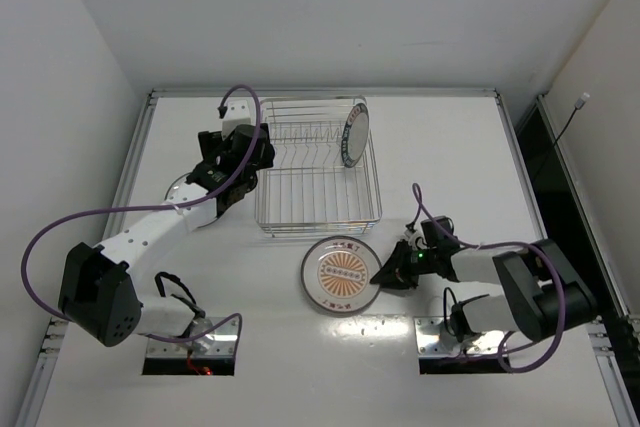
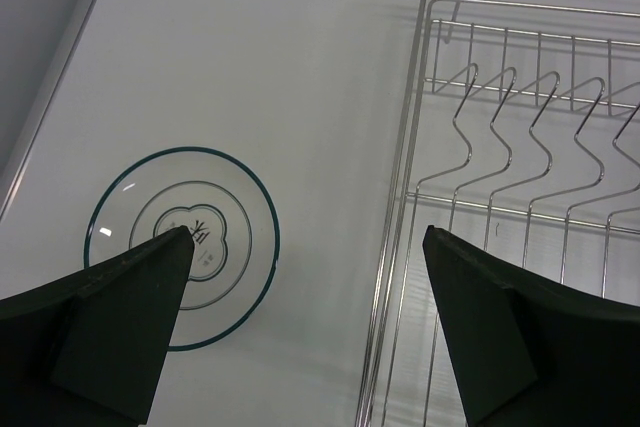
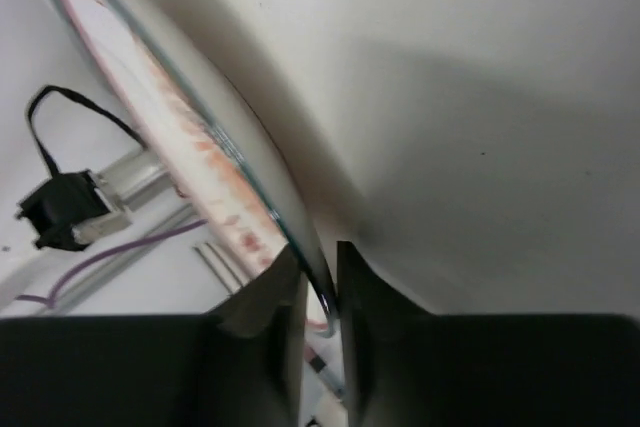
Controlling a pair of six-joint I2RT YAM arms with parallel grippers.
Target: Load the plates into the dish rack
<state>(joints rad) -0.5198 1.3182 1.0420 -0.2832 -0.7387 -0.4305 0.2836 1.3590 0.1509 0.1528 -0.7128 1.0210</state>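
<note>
Evidently, the right pincer (image 3: 322, 287) was clenched on the rim of the orange-patterned plate (image 1: 343, 275), just in front of the dish rack (image 1: 318, 187), probably to tip it upright. The left pincer (image 2: 306, 235) hung released above the teal-rimmed plate (image 2: 210, 227) on the desk (image 1: 450, 167), ready to descend.

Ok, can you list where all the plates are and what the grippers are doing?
Plates seen: three
Racked plate: standing on edge in the dish rack, far right corner
Orange plate: in front of the rack, rim pinched by the right gripper
Teal-rimmed plate: flat on the table, left of the rack
Left gripper: open, over the table between that plate and the rack
</note>
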